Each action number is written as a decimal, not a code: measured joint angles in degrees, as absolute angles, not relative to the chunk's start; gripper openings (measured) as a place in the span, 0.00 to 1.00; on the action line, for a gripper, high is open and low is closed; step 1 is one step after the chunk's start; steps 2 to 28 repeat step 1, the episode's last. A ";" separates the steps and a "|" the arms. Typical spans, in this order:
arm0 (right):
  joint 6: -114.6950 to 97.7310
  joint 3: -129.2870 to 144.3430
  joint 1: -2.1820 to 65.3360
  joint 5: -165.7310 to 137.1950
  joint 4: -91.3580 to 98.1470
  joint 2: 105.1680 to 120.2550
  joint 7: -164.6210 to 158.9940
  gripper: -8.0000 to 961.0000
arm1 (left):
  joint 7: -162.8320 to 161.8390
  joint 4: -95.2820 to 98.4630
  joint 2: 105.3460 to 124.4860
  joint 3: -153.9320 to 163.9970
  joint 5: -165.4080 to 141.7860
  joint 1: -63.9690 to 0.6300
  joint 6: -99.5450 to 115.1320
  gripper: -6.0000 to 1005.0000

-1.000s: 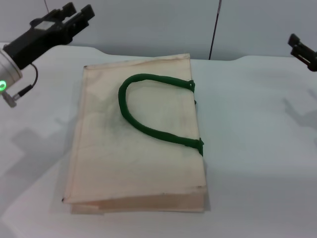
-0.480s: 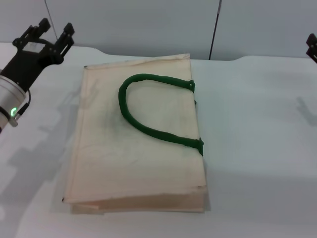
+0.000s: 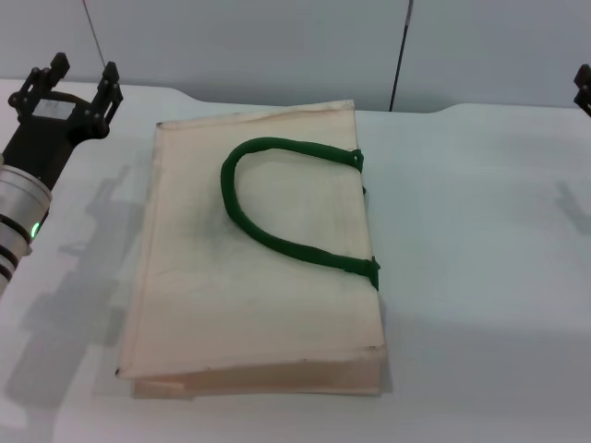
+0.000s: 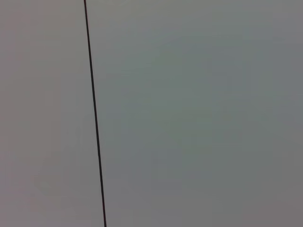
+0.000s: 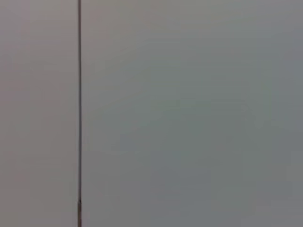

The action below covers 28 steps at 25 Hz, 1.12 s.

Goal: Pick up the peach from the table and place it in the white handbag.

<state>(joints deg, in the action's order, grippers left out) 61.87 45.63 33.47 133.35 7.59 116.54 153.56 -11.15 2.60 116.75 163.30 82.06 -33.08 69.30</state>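
Note:
The white handbag (image 3: 259, 258) lies flat on the white table (image 3: 480, 240), its dark green rope handle (image 3: 277, 198) looped on top. The peach is out of view. My left gripper (image 3: 67, 78) is raised at the far left, beyond the bag's left edge, open and empty, fingers pointing toward the back wall. My right gripper (image 3: 584, 88) shows only as a dark tip at the right edge, high above the table. Both wrist views show only a plain grey wall with a thin dark vertical line.
A grey wall (image 3: 277, 46) stands behind the table, with a thin dark seam (image 3: 400, 55) running down it. Bare tabletop lies to the right of the bag and in a strip to its left.
My left gripper has swung from pointing right to pointing toward the back wall and moved left. My right gripper has withdrawn further toward the right edge. The bag has not moved.

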 joint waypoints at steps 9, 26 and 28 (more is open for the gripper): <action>61.88 45.52 33.46 133.35 7.47 116.54 153.57 0.90 | -11.15 2.61 116.73 163.30 82.07 -33.06 69.30 0.65; 61.88 45.52 33.46 133.35 7.47 116.54 153.57 0.90 | -11.15 2.61 116.73 163.30 82.07 -33.06 69.30 0.65; 61.88 45.52 33.46 133.35 7.47 116.54 153.57 0.90 | -11.15 2.61 116.73 163.30 82.07 -33.06 69.30 0.65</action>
